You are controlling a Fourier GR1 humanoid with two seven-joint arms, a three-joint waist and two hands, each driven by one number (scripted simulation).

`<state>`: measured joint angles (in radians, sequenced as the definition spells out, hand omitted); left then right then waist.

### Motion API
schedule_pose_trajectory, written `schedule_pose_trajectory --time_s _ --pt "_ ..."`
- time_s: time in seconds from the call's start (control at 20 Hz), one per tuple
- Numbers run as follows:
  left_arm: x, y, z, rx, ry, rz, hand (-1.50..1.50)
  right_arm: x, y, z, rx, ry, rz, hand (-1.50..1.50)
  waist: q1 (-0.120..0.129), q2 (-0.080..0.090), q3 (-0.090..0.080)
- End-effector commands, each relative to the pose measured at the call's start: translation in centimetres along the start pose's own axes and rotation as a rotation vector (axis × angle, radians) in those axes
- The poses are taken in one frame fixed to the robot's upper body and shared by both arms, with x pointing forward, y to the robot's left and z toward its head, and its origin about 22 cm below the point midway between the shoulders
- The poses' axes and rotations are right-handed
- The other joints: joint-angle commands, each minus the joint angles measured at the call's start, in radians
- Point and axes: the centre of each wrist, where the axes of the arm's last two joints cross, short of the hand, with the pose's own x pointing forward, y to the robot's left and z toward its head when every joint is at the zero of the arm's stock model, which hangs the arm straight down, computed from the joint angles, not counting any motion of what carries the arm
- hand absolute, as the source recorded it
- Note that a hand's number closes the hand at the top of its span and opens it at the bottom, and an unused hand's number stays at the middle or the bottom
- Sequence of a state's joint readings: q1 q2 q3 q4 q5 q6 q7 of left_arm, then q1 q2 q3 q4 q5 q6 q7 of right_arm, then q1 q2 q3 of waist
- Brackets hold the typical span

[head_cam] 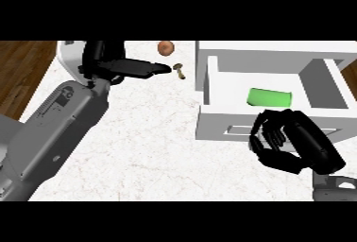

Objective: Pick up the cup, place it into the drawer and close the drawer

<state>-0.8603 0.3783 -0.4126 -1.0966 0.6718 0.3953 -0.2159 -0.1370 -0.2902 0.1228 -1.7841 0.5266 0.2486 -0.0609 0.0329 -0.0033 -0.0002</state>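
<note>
The green cup (268,97) lies inside the open white drawer (209,80) at the right of the counter, near the drawer's front wall. My right hand (293,142) hangs just in front of the drawer's front panel (223,127), partly covering it, its fingers loosely bent and holding nothing. The cup is apart from it, just past the fingertips. My left hand (129,67) rests at the upper left with its fingers stretched out toward the right, empty.
A brown rounded object (165,47) lies at the counter's far edge, and a small tan mushroom-shaped item (180,70) sits close to my left fingertips. The marble counter (153,142) ends at the left over wooden floor (21,71).
</note>
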Motion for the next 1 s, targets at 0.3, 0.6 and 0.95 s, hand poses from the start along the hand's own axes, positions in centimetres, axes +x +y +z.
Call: schedule_pose_trajectory --time_s 0.3,0.6,0.95 --pt "-1.2 5.4 4.8 0.021 0.000 0.007 -1.50 -5.4 7.2 -3.2 0.158 0.030 0.351 1.50 0.013 0.008 0.001" --pt "-0.7 8.8 6.8 0.019 0.017 0.037 -1.50 -7.9 8.4 -8.7 0.127 0.069 0.324 1.50 0.014 0.012 0.002" --pt "-0.9 10.5 8.7 0.035 -0.006 0.014 -1.50 -11.0 6.2 -11.4 0.162 0.118 0.294 1.50 0.017 0.015 0.002"
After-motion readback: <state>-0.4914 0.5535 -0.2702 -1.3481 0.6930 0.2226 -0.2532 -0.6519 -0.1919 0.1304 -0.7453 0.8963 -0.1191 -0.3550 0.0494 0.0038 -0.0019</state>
